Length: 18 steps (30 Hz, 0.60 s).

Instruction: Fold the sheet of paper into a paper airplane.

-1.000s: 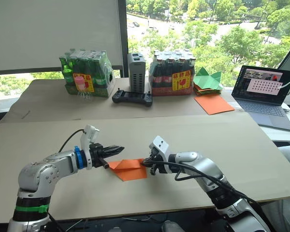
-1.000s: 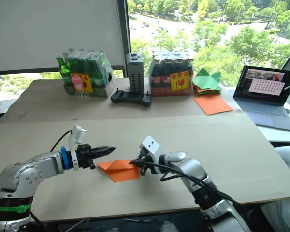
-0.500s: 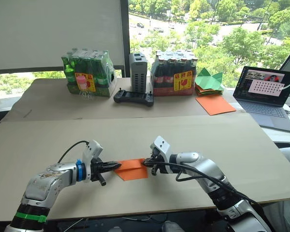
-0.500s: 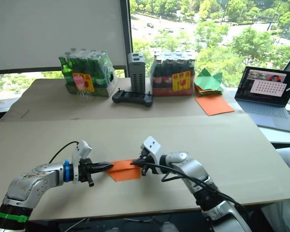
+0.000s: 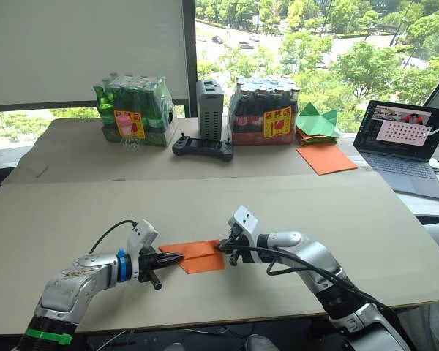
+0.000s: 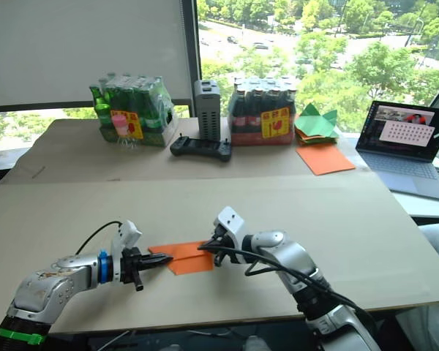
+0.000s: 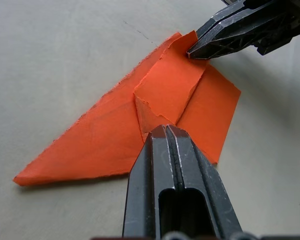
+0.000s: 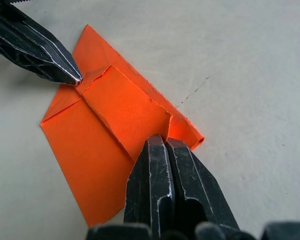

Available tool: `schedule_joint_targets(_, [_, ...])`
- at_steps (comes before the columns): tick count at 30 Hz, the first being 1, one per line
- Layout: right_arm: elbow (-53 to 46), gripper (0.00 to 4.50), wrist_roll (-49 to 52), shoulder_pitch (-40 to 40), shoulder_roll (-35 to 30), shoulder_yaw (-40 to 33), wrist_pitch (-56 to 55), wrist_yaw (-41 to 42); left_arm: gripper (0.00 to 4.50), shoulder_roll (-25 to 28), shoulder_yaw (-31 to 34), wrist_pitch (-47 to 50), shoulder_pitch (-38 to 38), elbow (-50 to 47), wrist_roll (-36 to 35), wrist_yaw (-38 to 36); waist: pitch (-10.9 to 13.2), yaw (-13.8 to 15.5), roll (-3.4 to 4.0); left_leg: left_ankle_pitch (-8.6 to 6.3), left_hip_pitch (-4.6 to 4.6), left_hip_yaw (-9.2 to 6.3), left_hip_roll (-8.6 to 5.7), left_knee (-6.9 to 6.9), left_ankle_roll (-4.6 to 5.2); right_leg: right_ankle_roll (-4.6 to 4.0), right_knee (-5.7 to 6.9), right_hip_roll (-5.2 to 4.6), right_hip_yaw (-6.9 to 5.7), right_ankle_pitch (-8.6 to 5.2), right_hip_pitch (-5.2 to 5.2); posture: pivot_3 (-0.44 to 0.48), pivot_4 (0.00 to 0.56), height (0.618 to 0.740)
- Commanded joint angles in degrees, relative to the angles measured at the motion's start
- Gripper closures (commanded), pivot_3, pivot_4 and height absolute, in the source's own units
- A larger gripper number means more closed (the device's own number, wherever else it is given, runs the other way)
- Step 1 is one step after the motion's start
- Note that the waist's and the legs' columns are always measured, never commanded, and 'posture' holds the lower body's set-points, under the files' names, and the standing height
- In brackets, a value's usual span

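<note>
Sheet of paper, partly folded into a flat orange wedge with a raised centre flap, lies on the tabletop near its front edge, between the two grippers. Left gripper has its fingers pressed together, tips resting on the sheet's left end. Right gripper likewise has its fingers pressed together, tips on the right end of the flap; whether either tip actually pinches paper cannot be told.

Silver arms, black-fingered hands, black cables
</note>
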Motion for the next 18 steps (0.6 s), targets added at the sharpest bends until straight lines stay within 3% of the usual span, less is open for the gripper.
schedule_joint_targets(1, [3.4, 4.48, -3.7, 2.5, -2.2, 1.3, 3.3, -2.4, 4.50, -0.5, -0.6, -0.6, -0.3, 1.3, 1.4, 0.8, 0.0, 0.0, 0.00, 0.00, 0.00, 0.00, 0.00, 0.00, 0.00, 0.00, -0.01, 0.00, 0.00, 0.00, 0.00, 0.000, 0.150, 0.740])
schedule_joint_targets(2, [3.2, 4.48, -3.5, 2.6, -2.3, 1.1, 3.4, -2.3, 4.50, -0.6, -0.5, -0.6, -0.5, 1.6, 1.5, 1.0, 0.0, 0.0, 0.00, 0.00, 0.00, 0.00, 0.00, 0.00, 0.00, 0.00, -0.01, 0.00, 0.00, 0.00, 0.00, 0.000, 0.150, 0.740])
schedule_joint_targets(5, [2.5, 3.71, -2.6, 3.0, -1.8, -0.2, 3.0, -2.3, 4.50, -0.8, -0.2, -0.4, -0.7, 2.5, 1.6, 1.2, 0.0, 0.1, 0.00, 0.00, -0.02, 0.00, 0.00, -0.01, 0.00, 0.00, -0.03, 0.00, -0.01, 0.00, 0.00, 0.000, 0.150, 0.740])
schedule_joint_targets(12, [0.8, 1.25, 1.8, 2.8, 4.5, -10.2, -1.1, -6.0, 4.50, -0.7, -0.6, -0.8, -0.8, 4.1, 2.1, 0.8, 0.0, 0.0, 0.02, 0.00, -0.01, 0.01, 0.01, -0.02, 0.00, 0.01, -0.05, 0.00, 0.01, 0.00, -0.02, 0.000, 0.150, 0.740])
schedule_joint_targets(16, [0.1, 1.25, 4.2, 2.3, 7.9, -15.3, -5.0, -7.8, 4.50, -1.0, -1.0, -1.1, -1.0, 4.9, 2.5, 0.8, 0.2, 0.1, 0.13, 0.00, -0.16, 0.01, 0.01, -0.02, 0.00, 0.01, -0.08, 0.00, 0.01, 0.00, -0.14, 0.000, 0.150, 0.740])
schedule_joint_targets(18, [-0.7, 1.86, 5.4, 2.5, 9.1, -16.7, -6.2, -7.4, 4.50, -1.1, -1.1, -1.0, -1.3, 5.1, 2.5, 0.9, 0.2, 0.0, 0.17, 0.00, -0.24, 0.02, 0.01, -0.09, 0.00, 0.01, -0.12, 0.00, 0.01, 0.00, -0.22, 0.000, 0.150, 0.740])
